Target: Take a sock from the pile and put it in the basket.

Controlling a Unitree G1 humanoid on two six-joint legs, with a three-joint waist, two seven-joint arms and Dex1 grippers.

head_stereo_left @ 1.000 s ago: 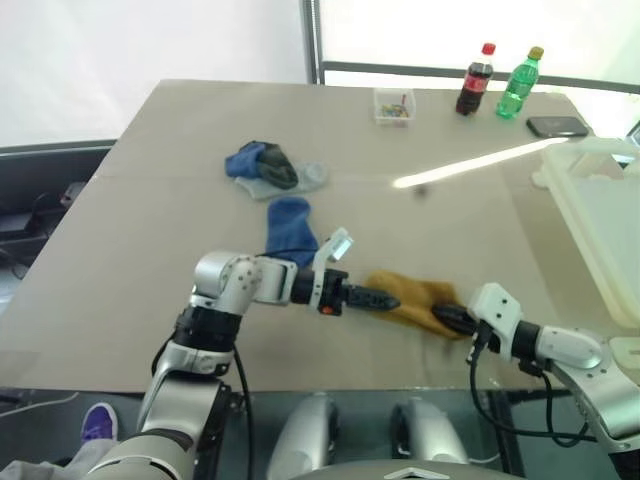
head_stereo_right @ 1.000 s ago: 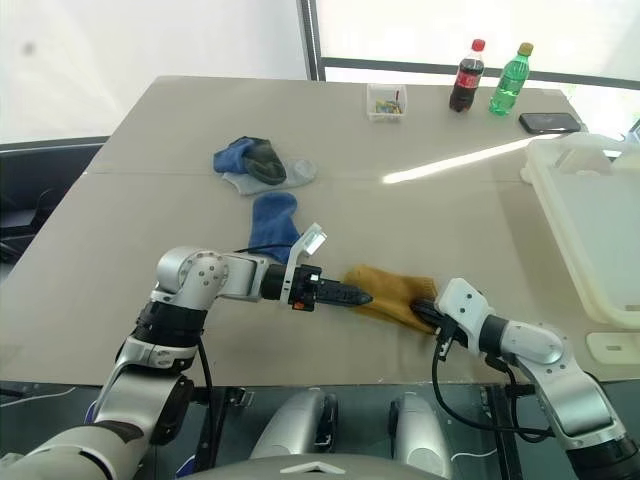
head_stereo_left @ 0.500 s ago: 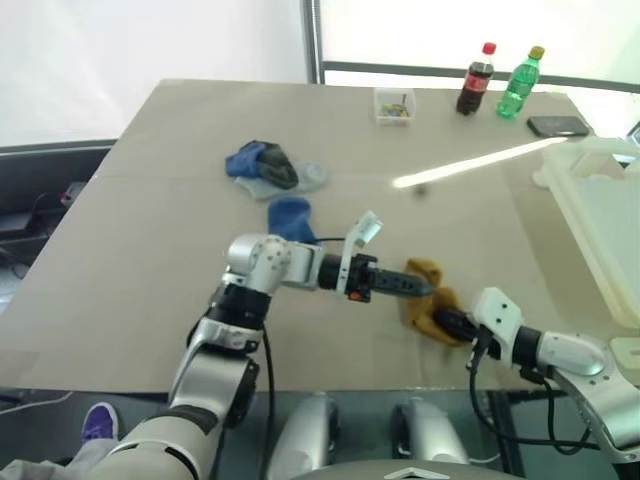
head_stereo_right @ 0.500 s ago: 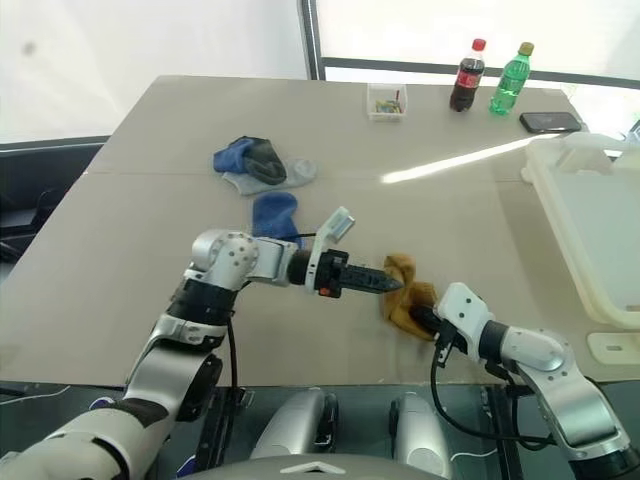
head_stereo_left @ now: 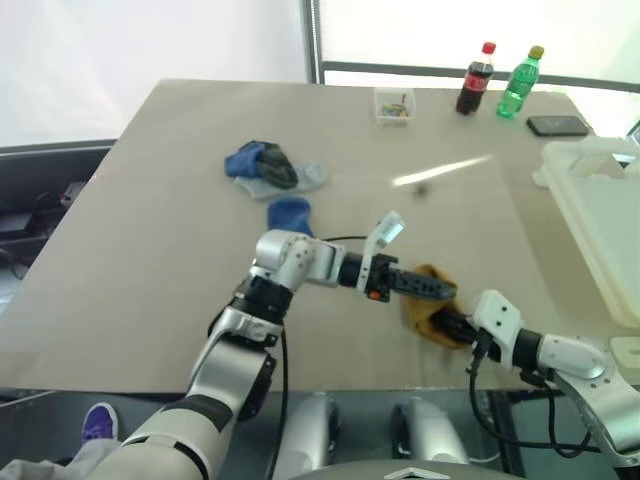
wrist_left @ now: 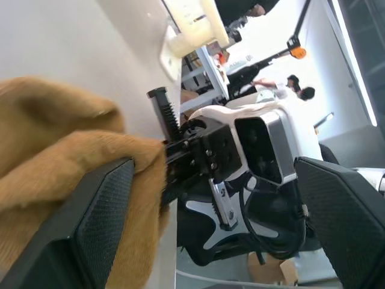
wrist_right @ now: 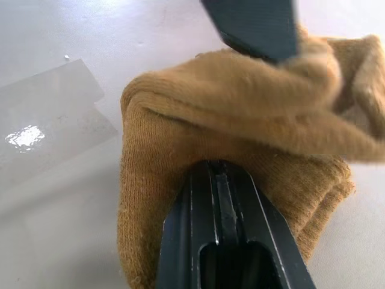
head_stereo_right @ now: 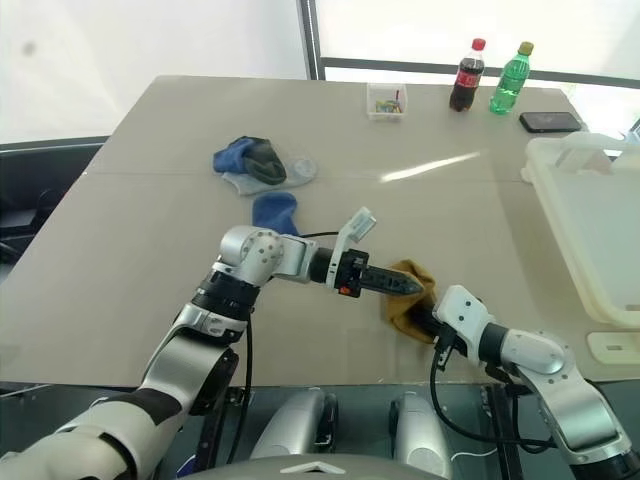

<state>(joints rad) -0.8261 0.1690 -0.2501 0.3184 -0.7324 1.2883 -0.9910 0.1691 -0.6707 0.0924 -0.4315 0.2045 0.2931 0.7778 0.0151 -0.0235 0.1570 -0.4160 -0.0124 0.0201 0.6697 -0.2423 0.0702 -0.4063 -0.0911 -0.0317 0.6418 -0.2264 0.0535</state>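
Near the front edge of the desk (head_stereo_left: 150,200), the right end effector (head_stereo_left: 452,325) was clamped on a bunched mustard sock (head_stereo_left: 428,305), probably for transfer. The left end effector (head_stereo_left: 440,290), fingers apart, straddled its folds. The pile (head_stereo_left: 268,167) lay mid-desk; the basket (head_stereo_left: 605,215) sat along the right edge.

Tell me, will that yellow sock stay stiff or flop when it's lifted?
It will probably flop: the yellow sock already lies folded and bunched on the table. It looks light, since thin cloth creases around the right gripper that pinches it. Its knit seems unlikely to slip.
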